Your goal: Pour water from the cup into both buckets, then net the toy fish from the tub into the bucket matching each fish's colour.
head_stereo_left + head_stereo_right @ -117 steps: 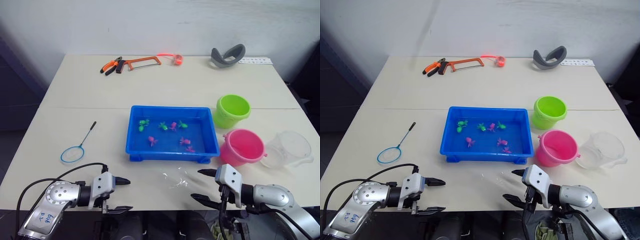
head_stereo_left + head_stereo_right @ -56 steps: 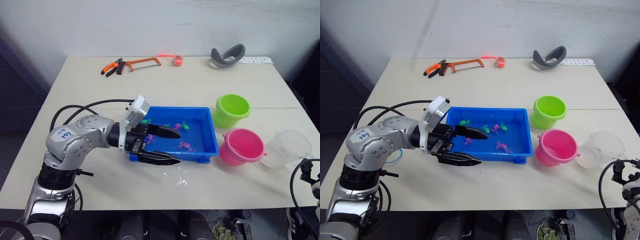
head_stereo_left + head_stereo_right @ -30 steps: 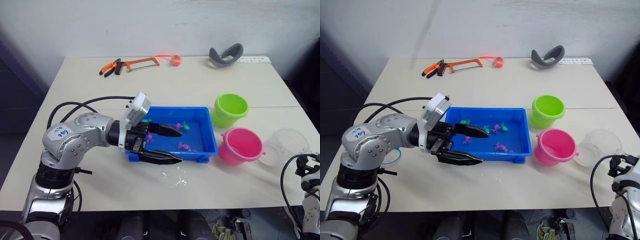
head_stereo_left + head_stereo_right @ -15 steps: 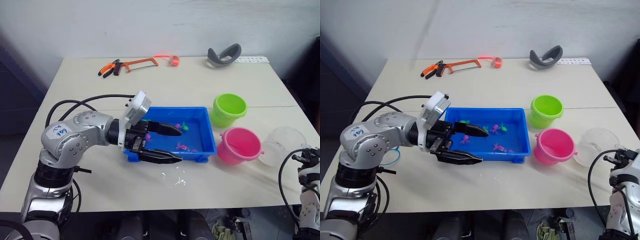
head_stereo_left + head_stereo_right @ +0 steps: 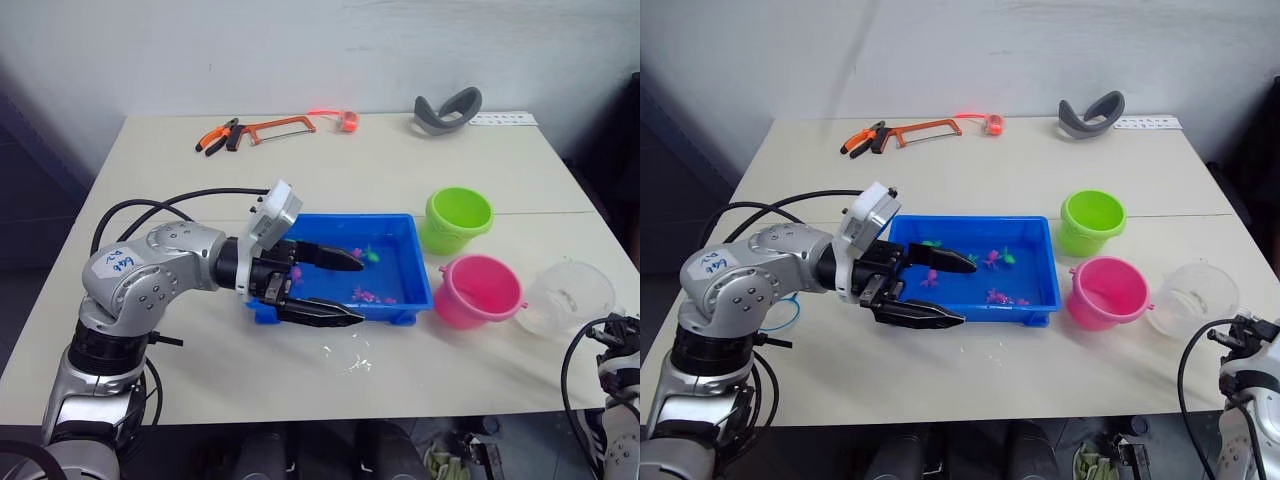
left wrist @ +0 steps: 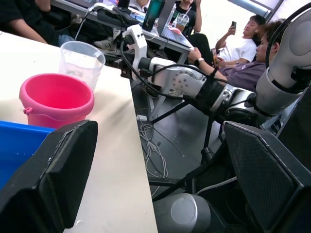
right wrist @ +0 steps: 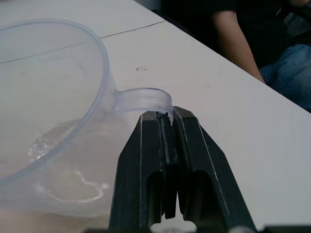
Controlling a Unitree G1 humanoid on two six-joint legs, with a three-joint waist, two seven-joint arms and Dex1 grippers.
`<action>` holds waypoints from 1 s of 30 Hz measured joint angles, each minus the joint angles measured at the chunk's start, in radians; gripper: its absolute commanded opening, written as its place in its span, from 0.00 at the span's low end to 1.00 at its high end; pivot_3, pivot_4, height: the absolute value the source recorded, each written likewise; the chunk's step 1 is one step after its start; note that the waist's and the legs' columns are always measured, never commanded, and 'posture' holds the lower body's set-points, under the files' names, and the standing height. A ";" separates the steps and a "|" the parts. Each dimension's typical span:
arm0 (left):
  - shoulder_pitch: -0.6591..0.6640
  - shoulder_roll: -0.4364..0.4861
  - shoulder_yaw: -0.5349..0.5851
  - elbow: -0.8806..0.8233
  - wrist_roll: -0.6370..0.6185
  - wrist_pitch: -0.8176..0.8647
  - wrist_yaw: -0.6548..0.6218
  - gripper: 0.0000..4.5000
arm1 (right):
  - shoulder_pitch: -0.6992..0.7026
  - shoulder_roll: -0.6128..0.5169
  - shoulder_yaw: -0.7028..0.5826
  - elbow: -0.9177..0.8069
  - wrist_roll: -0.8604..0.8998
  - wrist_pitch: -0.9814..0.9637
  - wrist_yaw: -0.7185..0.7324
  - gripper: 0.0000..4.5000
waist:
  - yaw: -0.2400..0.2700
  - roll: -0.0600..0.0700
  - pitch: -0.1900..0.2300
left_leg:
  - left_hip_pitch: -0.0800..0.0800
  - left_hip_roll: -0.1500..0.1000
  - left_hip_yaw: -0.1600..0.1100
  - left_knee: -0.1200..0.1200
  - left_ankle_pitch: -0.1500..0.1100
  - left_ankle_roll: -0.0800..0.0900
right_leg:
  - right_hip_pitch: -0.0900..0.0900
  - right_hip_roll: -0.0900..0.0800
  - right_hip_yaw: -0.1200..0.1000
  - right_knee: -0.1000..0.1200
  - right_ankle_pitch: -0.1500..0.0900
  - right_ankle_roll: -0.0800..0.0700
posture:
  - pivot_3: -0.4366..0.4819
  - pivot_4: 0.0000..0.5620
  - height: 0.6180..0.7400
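The blue tub [image 5: 415, 300] holds several tiny green and pink toy fish [image 5: 366, 295] in water. My left gripper [image 5: 358, 291] hangs open over the tub's front left part, holding nothing. The green bucket [image 5: 460, 218] and the pink bucket [image 5: 482, 290] stand right of the tub. The clear cup [image 5: 570, 296] with a little water sits right of the pink bucket. My right gripper [image 7: 165, 116] is shut on the cup's [image 7: 48, 121] thin handle at the table's right edge. A sliver of the blue net [image 5: 790, 306] peeks out behind my left arm.
An orange hacksaw and pliers [image 5: 260, 128] and a grey curved object [image 5: 450, 107] lie along the far edge. Spilled water drops [image 5: 350, 360] sit in front of the tub. People [image 6: 238, 48] sit beyond the table's right side.
My right gripper has shut on the cup's handle. The left arm has moved up and across, open over the tub.
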 measured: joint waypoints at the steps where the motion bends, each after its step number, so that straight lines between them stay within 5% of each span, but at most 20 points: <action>1: 0.000 -0.002 -0.001 0.000 0.001 -0.002 -0.001 1.00 | 0.004 0.004 0.000 -0.012 0.006 0.009 -0.006 0.02 | 0.000 0.000 0.000 | 0.000 0.000 0.000 0.000 0.000 0.000 | 0.000 0.000 0.000 0.000 0.000 0.000 | 0.48 0.27 1.00; 30: 0.004 -0.046 -0.016 0.025 0.019 -0.041 0.008 1.00 | 0.002 0.017 -0.146 -0.206 0.323 0.341 -0.258 0.02 | 0.000 0.001 0.000 | 0.000 0.000 0.000 -0.002 0.000 0.000 | -0.001 0.000 0.000 0.000 -0.001 -0.001 | 0.48 0.27 1.00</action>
